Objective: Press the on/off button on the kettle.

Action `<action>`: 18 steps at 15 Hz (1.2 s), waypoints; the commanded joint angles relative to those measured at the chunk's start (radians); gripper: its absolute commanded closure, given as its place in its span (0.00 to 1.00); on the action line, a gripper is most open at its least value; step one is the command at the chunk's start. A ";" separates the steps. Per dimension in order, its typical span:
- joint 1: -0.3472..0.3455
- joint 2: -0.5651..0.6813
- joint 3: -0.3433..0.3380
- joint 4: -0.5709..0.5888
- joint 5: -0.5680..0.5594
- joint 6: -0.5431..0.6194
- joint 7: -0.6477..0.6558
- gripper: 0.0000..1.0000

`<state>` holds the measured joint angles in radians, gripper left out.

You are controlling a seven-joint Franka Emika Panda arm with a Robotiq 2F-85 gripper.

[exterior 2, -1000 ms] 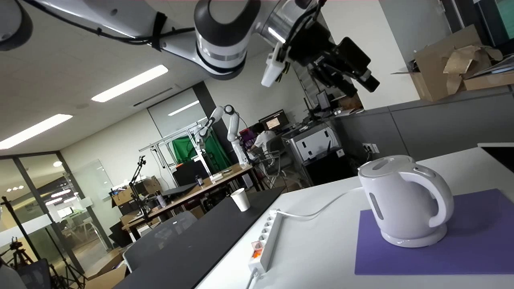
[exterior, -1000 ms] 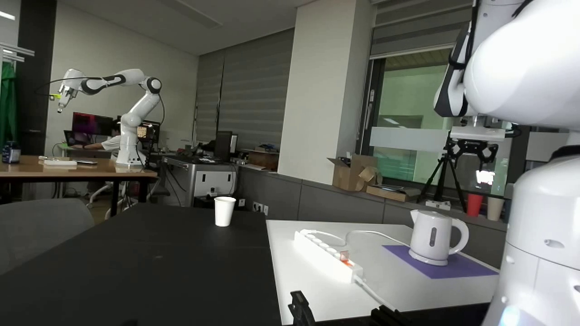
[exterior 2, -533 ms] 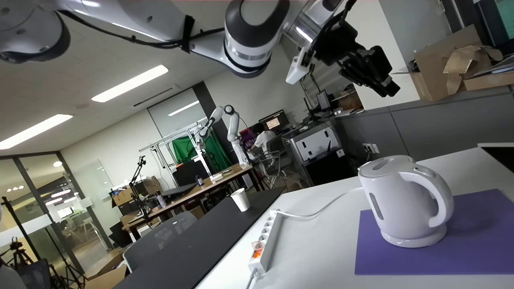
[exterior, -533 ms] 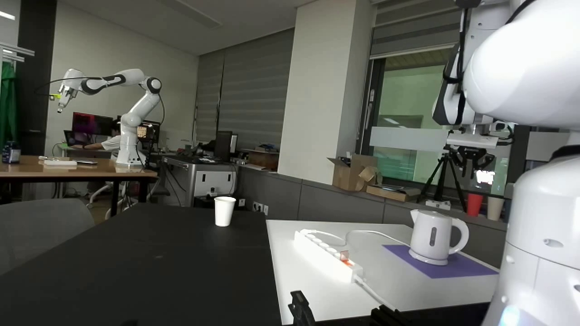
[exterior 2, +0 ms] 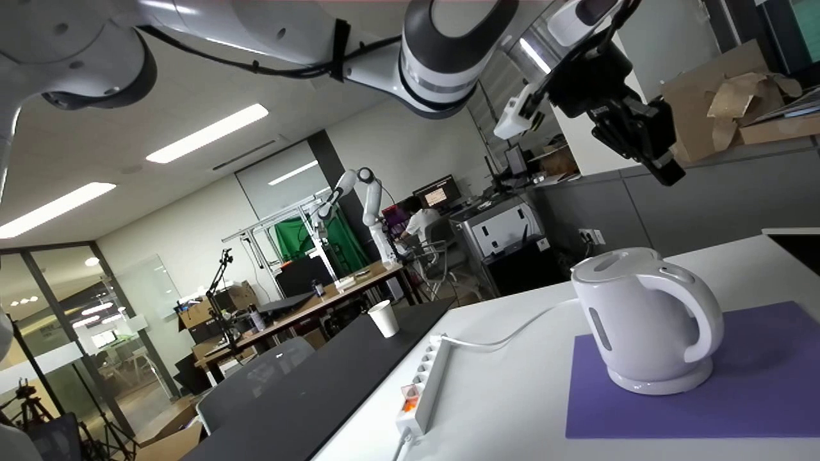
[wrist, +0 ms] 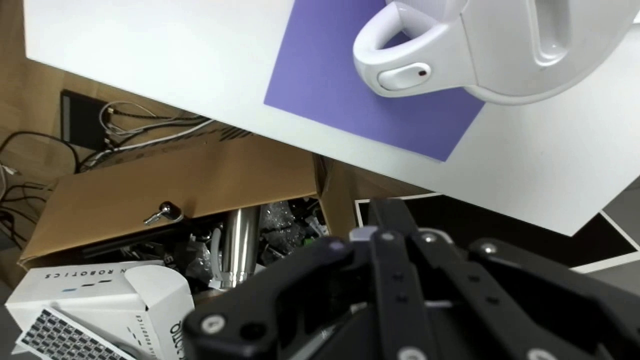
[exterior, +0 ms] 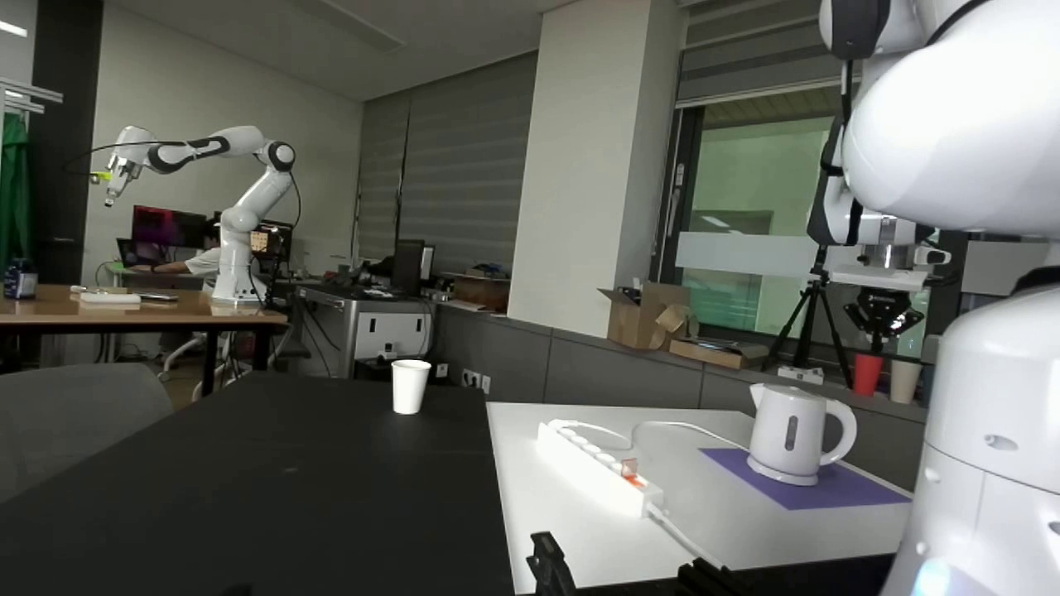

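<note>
Holding aloft a bent white-and-grey jointed arm and a black two-fingered gripper, pointed down with tips together. Showing lower, well apart, a glossy white jug-shaped kettle with looped handle and oval handle-top switch, upright on a purple rectangular sheet.

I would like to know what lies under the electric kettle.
Under the white electric kettle lies a purple sheet, on the white tabletop. Directly beneath the kettle the sheet is covered, so I cannot tell whether anything else is there.
</note>
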<state>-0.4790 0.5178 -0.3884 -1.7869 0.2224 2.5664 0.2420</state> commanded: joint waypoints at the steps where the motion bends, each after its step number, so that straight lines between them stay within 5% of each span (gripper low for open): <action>1: -0.063 0.065 0.025 0.099 0.042 -0.088 0.002 1.00; 10: -0.195 0.218 0.126 0.277 0.156 -0.209 -0.033 1.00; 18: -0.225 0.326 0.171 0.414 0.154 -0.353 -0.028 1.00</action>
<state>-0.6835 0.7942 -0.2345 -1.4616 0.3726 2.2760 0.2118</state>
